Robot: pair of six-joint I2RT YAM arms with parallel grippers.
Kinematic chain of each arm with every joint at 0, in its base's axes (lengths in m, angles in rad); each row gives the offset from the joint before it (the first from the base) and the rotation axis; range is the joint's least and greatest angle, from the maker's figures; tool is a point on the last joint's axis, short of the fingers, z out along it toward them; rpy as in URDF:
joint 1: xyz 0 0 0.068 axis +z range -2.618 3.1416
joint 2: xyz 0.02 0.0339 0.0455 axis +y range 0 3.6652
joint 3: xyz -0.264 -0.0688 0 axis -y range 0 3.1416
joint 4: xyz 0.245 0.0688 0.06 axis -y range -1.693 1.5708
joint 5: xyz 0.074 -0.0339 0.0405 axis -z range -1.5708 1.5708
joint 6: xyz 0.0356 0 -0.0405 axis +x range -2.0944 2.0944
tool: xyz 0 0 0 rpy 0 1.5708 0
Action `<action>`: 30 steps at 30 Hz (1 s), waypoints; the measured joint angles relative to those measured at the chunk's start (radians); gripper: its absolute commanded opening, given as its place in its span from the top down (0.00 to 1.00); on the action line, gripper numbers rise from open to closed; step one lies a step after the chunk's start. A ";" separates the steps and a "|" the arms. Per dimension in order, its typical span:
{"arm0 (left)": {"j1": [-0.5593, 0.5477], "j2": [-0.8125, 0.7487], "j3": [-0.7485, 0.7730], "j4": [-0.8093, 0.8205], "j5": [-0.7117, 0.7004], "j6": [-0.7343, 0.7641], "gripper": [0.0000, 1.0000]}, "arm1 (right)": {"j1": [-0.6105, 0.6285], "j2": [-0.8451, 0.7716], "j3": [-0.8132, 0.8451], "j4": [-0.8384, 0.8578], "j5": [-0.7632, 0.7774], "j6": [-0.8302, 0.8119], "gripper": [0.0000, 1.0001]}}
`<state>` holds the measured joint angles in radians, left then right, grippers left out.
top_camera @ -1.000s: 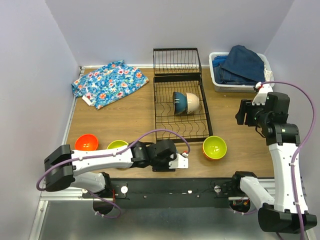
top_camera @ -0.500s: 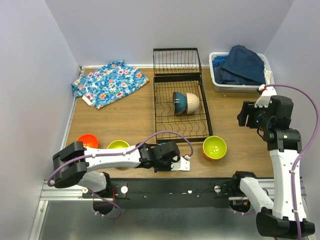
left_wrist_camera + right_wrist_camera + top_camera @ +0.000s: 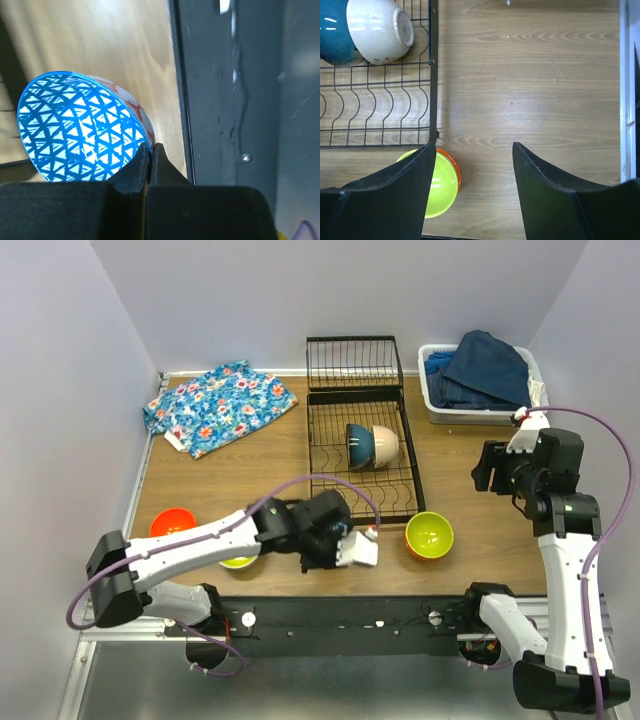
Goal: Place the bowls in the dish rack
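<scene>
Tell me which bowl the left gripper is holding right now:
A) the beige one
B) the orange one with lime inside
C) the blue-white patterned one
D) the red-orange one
C: the left wrist view shows the left gripper pinched shut on the rim of the patterned bowl.

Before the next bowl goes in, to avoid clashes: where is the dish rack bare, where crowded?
Bare: in the black wire dish rack, the slots between its near rail and the bowls. Crowded middle: round dark blue bowl beside round beige bowl.
</scene>
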<state>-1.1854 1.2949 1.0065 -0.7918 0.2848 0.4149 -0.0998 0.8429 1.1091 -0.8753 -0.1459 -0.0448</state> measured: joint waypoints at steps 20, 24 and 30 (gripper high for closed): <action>0.714 0.329 0.426 0.372 0.261 -0.448 1.00 | 0.000 0.261 -0.042 0.126 -0.079 0.011 0.26; 0.794 0.403 0.413 0.572 0.327 -0.663 1.00 | -0.004 0.315 -0.008 0.125 -0.066 -0.011 0.26; 0.894 0.519 0.299 0.981 0.469 -1.070 1.00 | -0.033 0.349 0.018 0.121 -0.039 -0.045 0.26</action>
<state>-0.2913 1.8141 1.3056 0.1894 0.7540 -0.6548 -0.1326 1.1923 1.1275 -0.7547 -0.1844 -0.0898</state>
